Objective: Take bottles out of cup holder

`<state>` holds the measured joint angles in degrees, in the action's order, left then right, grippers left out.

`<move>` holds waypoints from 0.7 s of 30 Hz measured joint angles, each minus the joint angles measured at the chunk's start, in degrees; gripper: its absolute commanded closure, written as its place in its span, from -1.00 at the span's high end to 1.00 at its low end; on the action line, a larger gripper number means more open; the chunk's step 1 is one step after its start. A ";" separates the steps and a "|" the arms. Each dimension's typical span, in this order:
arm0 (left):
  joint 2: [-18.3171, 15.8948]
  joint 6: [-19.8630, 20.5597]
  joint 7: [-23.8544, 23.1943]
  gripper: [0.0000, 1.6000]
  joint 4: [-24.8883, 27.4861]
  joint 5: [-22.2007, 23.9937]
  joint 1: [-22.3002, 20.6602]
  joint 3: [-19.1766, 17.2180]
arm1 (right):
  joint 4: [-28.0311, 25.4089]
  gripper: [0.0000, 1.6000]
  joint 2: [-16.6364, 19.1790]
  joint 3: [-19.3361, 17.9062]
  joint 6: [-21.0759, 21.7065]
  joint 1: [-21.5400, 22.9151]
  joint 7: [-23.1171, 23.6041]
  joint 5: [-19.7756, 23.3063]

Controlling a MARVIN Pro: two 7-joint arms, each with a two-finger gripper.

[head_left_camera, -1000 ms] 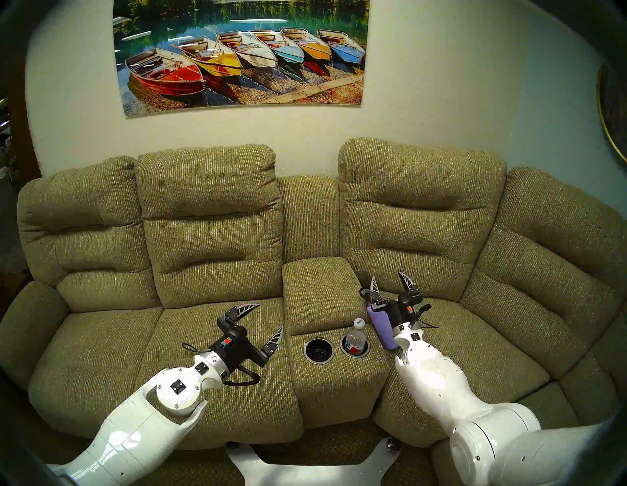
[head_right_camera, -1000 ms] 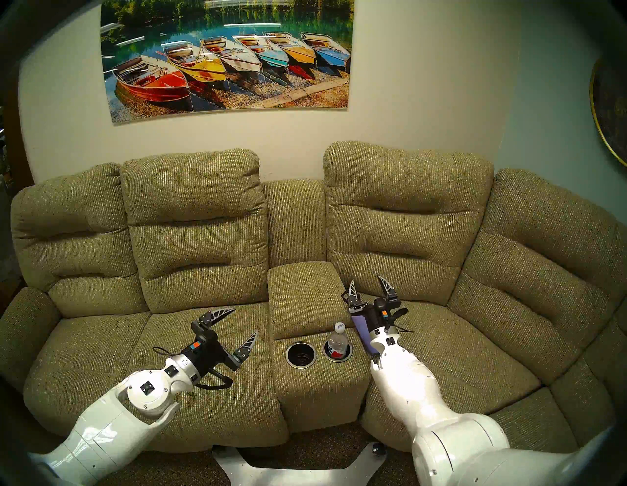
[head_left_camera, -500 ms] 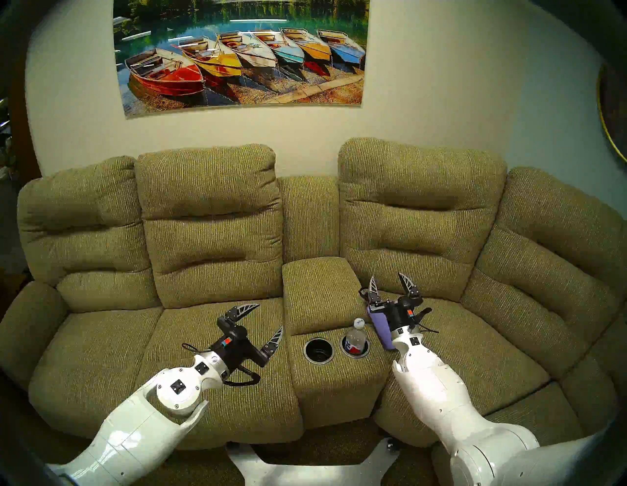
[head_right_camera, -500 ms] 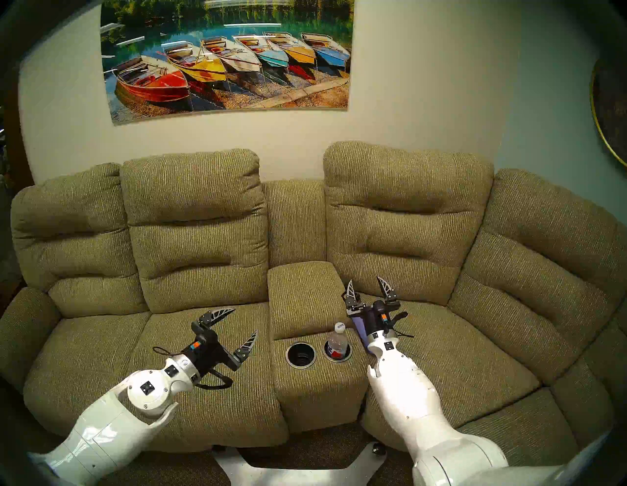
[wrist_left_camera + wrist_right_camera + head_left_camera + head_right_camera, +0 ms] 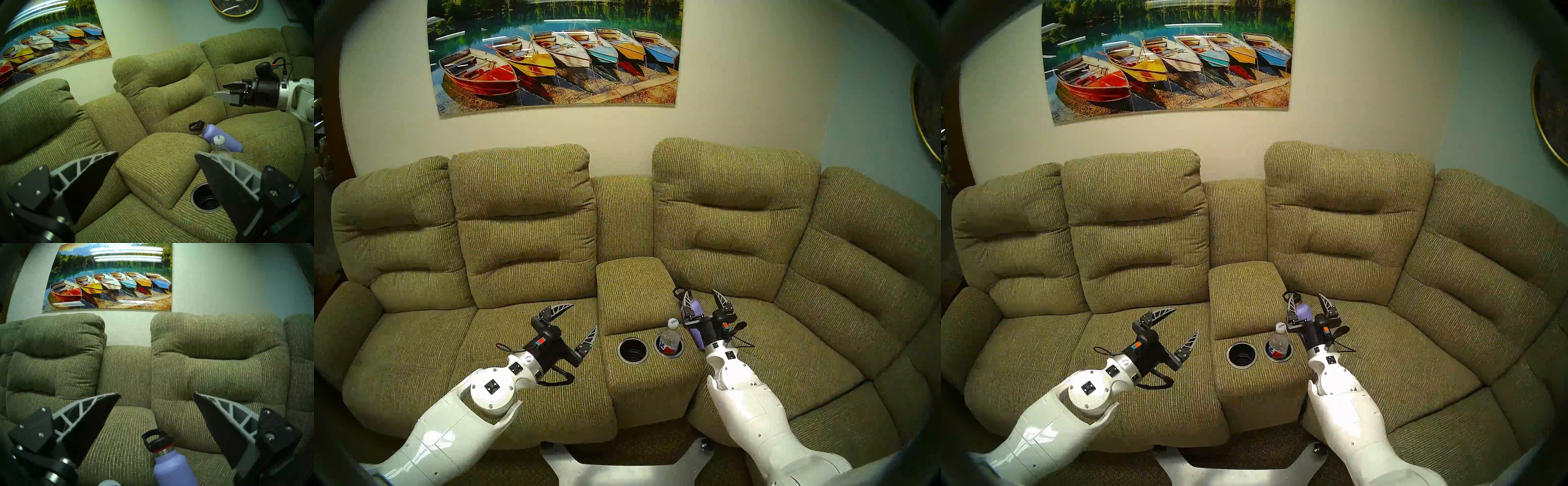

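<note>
The lavender flask (image 5: 697, 308) with a black loop cap lies on the right seat cushion against the console, also seen in the left wrist view (image 5: 226, 140) and the right wrist view (image 5: 171, 468). My right gripper (image 5: 700, 290) is open and empty above it, apart from it. The clear bottle (image 5: 669, 336) with a white cap stands in the right well of the cup holder (image 5: 633, 363); the left well (image 5: 203, 200) is empty. My left gripper (image 5: 583, 315) is open and empty over the left seat, left of the console.
The olive sofa's padded console lid (image 5: 633, 288) rises just behind the wells. Backrests (image 5: 731, 217) stand behind both seats. The robot's white base (image 5: 626, 471) sits on the floor in front of the console.
My right gripper has drawn back toward the sofa's front, still open, uncovering the flask's neck and cap. The flask stays lying on the seat. The left arm has not moved.
</note>
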<state>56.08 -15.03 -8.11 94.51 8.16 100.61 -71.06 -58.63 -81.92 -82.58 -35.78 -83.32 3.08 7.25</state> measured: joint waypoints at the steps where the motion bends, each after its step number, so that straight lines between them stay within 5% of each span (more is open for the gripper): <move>1: -0.01 0.00 0.01 1.00 0.00 0.00 0.00 0.01 | -0.63 1.00 0.02 -0.03 0.34 -0.45 0.13 0.12; 21: -0.22 -0.03 0.22 1.00 0.01 0.12 -0.02 0.20 | -15.54 1.00 0.88 1.57 13.55 -11.18 3.82 2.69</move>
<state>55.86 -15.06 -7.89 94.51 8.29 100.59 -70.86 -74.17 -81.04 -81.01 -22.23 -94.50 6.90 9.94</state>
